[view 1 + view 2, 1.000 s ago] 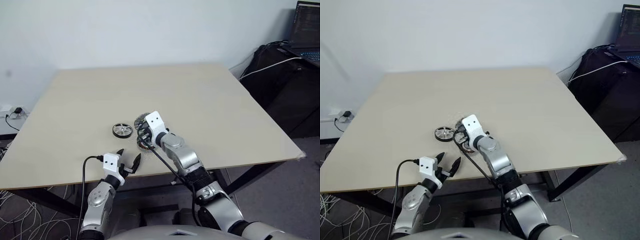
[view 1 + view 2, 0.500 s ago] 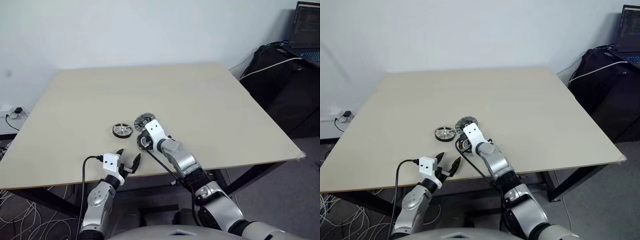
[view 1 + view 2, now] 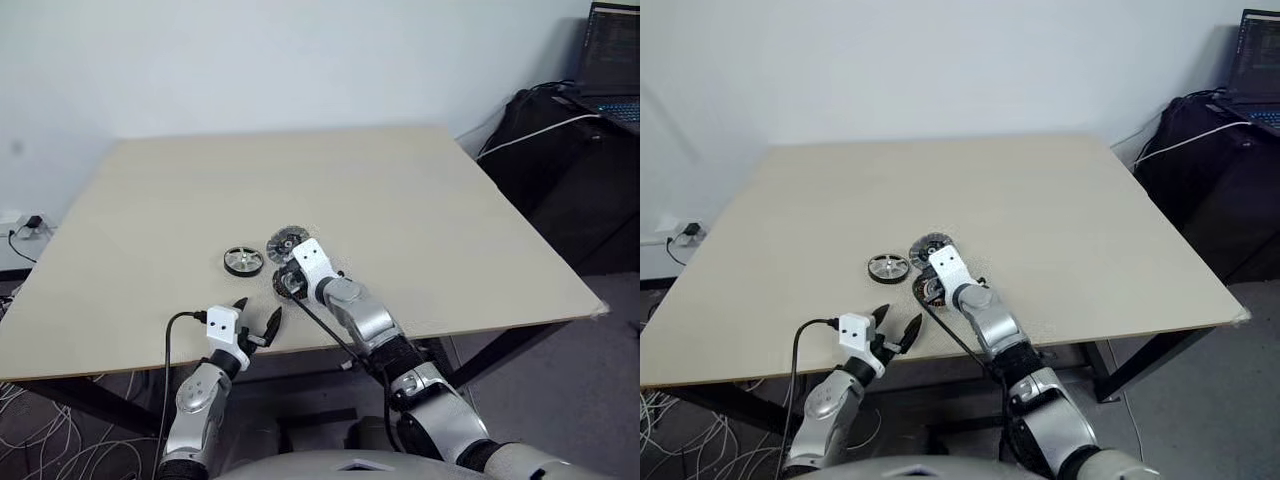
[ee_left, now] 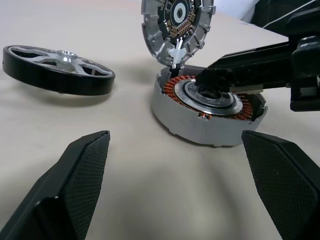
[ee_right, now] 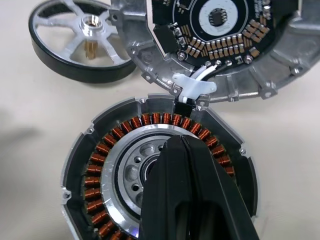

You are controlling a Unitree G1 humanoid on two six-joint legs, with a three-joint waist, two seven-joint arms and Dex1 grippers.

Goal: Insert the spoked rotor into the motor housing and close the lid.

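Right end effector (image 5: 186,165) closed, tips over motor housing (image 5: 100,165) centre; no rotor inside.

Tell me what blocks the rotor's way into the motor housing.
The shut right gripper sits over the centre of the housing, where the rotor must go. The lid is swung open behind it.

A light wooden table (image 3: 400,200) carried three parts near its front edge: the spoked rotor (image 3: 244,261) lay flat, apart from the motor housing (image 4: 207,107), whose lid (image 4: 177,25) stood open, joined by white wires
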